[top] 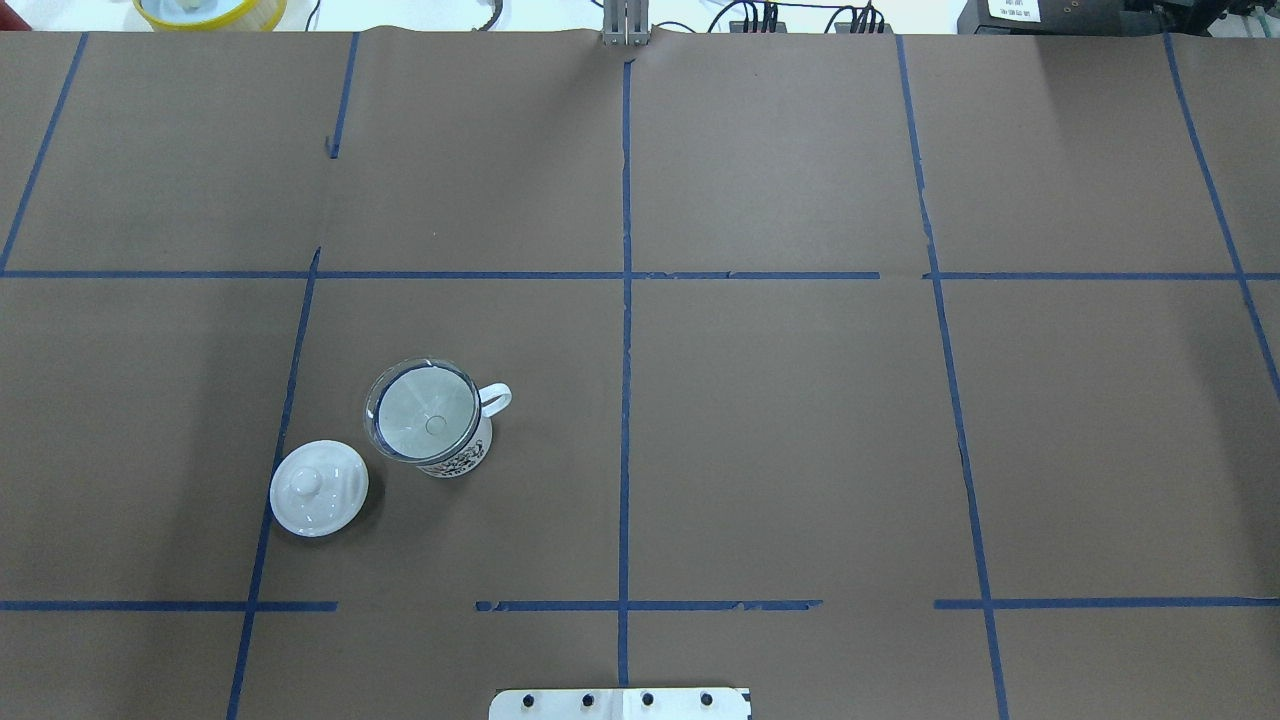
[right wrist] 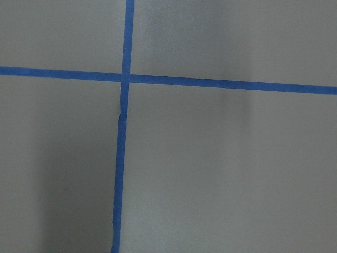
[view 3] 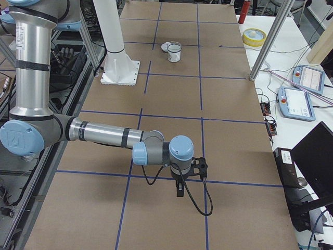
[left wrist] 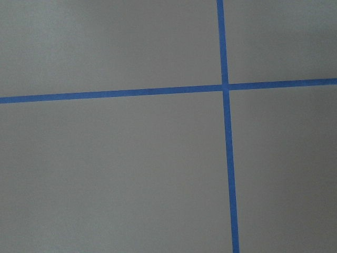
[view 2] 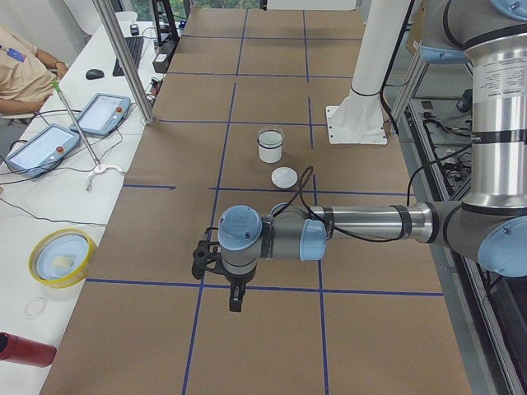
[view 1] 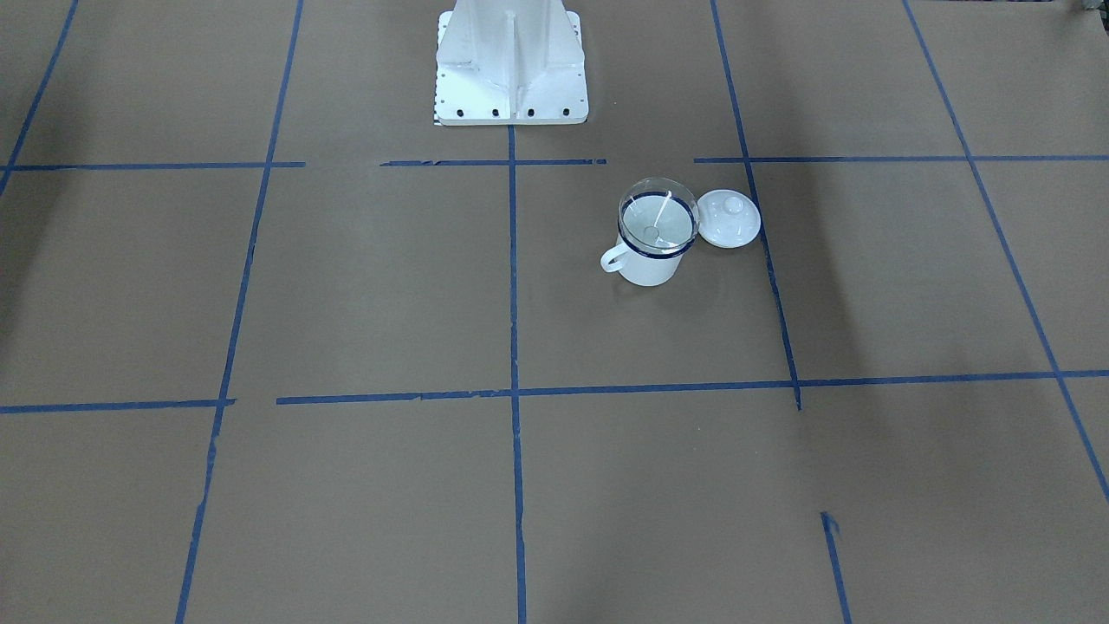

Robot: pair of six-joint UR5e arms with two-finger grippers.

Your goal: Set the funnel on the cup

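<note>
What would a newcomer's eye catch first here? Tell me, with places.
A small clear transparent funnel sits in the mouth of a white enamel mug with a dark blue rim, on the robot's left side of the table. A round white knobbed lid lies close beside the mug. The left gripper and right gripper hover far off, toward opposite table ends.

The brown-papered table (top: pixel 780 430), gridded with blue tape (top: pixel 625 400), carried a cup (view 1: pixel 650 269) and a white lid (view 1: pixel 729 218) just beside it. Both stood well away from the left gripper (view 2: pixel 235 301), the lid nearer it, and farther still from the right gripper (view 3: pixel 180 190).
</note>
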